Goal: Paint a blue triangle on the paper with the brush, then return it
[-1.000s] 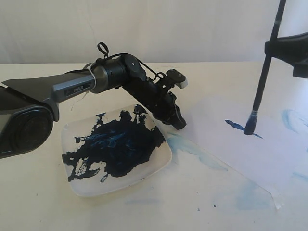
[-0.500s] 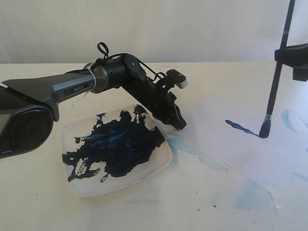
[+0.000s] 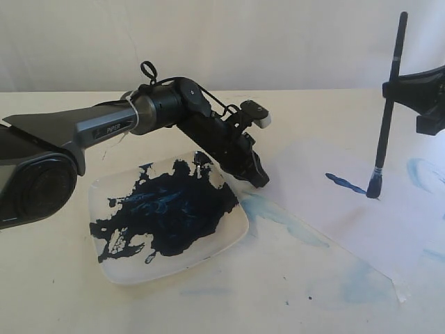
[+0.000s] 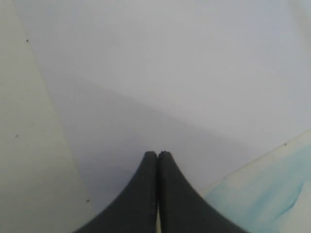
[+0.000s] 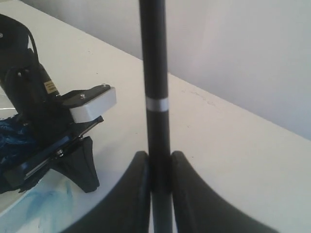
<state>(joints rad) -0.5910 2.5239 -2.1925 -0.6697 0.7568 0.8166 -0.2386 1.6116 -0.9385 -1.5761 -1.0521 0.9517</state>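
- Brush [image 3: 387,115]: a long black stick with a silver band, held nearly upright with a slight lean. Its bristle tip is down on the paper at the near end of the painted line. The steep hold likely keeps the mark narrow.
- Right pincer [image 5: 159,165]: clamped on the brush shaft below the silver band and well above the bristles, so it stays clear of wet paint.
- Paper [image 3: 313,167]: a large, pale sheet lying flat on the tabletop [image 3: 55,292], to the right of the plate.
- Blue triangle [image 3: 345,184]: so far only one short dark-blue line near the middle of the sheet. The other sides are judged not yet painted.
- Left pincer [image 3: 259,179]: jaws shut with nothing between them. The tips are held above the paper close to its edge, just beside the plate. It stays still there and does not pin the sheet against the drag of the brush.
- Plate [image 3: 215,247]: square and white, its middle covered in dark-blue paint. It rests on the tabletop to the left of the sheet, within reach for reloading.
- Pale blue smears [image 3: 278,212]: faint washes near the paper's edge, apart from the dark line.
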